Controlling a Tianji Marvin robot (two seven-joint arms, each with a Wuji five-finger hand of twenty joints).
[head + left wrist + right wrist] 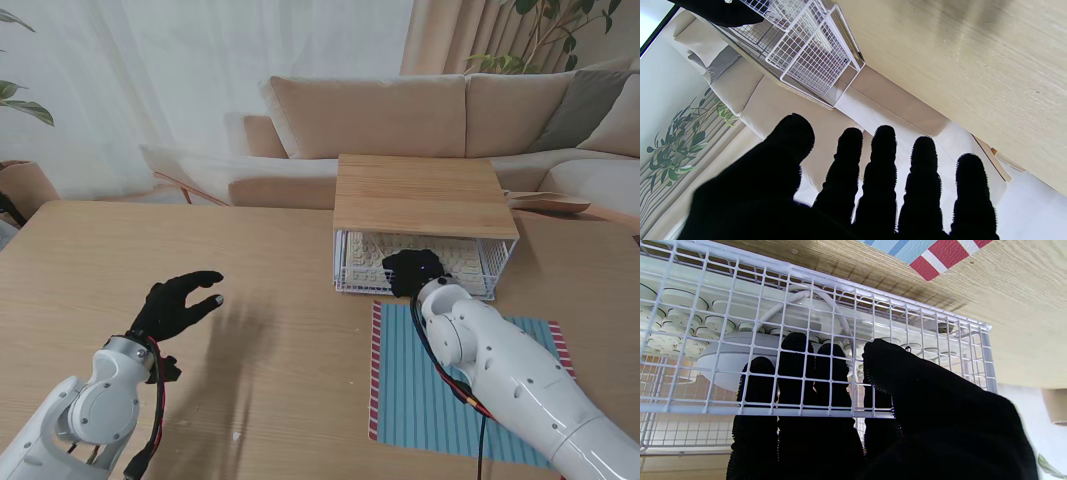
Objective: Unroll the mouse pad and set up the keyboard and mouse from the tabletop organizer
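The wire organizer (pixel 420 268) with wooden top stands on the table (pixel 250 350); the striped mouse pad (pixel 450 390) lies unrolled just in front of it. Inside the organizer sit the white keyboard (pixel 365 262) and white mouse (pixel 730 356). The right robot hand (pixel 412 270) reaches into the basket — fingers (pixel 795 373) hooked over its front rim, thumb outside, grip not confirmable. The left robot hand (pixel 175 303) hovers well left of the organizer — released, fingers spread.
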